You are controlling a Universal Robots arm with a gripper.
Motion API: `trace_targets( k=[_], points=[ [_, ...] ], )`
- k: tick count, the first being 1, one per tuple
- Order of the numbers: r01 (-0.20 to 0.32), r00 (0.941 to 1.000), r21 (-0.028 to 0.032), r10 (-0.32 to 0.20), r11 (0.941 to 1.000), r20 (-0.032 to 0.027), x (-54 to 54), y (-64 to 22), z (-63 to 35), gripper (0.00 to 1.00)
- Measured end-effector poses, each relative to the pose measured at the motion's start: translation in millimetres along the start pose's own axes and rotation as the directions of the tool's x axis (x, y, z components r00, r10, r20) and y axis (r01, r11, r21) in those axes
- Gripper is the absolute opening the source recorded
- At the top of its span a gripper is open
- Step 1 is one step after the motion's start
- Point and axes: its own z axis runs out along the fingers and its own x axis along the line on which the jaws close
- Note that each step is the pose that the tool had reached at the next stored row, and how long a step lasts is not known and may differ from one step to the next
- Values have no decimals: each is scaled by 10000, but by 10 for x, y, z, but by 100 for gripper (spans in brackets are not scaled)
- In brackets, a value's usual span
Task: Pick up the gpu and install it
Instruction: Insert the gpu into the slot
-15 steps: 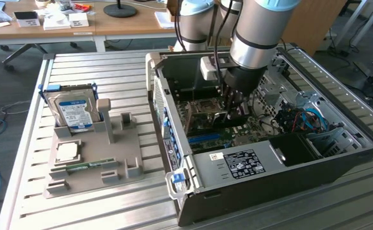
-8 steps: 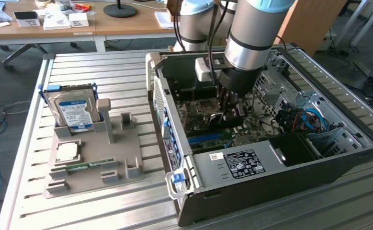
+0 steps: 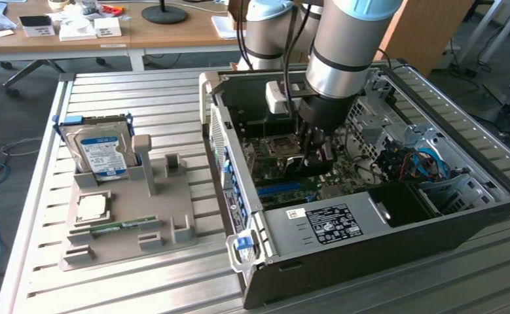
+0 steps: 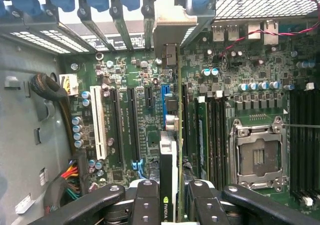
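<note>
Seeing the gpu (image 4: 172, 150) clamped between the two fingers (image 4: 146, 202) in the wrist view. One black finger sits on each flat face, and the gripper (image 4: 174, 190) is closed narrow on the card's near end, so it's holding the gpu. Nvidia logo shows on the black face right btwn the fingers. Rest of the card sticks out past the fingertips, over the mobo (image 4: 125, 85).

Wrist view gives us what the exterior can't. Card is edge-on to the cam, green PCB edge a thin line alongside the expansion slots. It's just beside the blue slot (image 4: 165, 92) and apart from the CPU socket (image 4: 257, 157). Silver bracket (image 4: 172, 20) sits at the rear slot openings. We can't tell if the edge connector is in a slot or just above one.

Exterior view gives us the wider layout. Arm (image 3: 346, 46) reaches down into the open case (image 3: 395, 245), gripper low over the mobo. Card itself is too dark to make out under the wrist. Tray (image 3: 176, 203) is on the table (image 3: 106, 91), to the exterior view's left of the case. HDD (image 3: 105, 152) stands in it and a RAM stick (image 3: 119, 226) lies flat.

Orientation: long axis runs from the fingers to the case rear wall, bracket end farthest from the fingers, parallel w/ the slots. Board stands on edge, perpendicular to the mobo.
</note>
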Motion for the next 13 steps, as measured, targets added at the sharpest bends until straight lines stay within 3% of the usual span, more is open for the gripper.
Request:
trace_targets(
  k=[13],
  points=[
    [46,10000,-3,-46,10000,1,10,66,29,27]
  ],
)
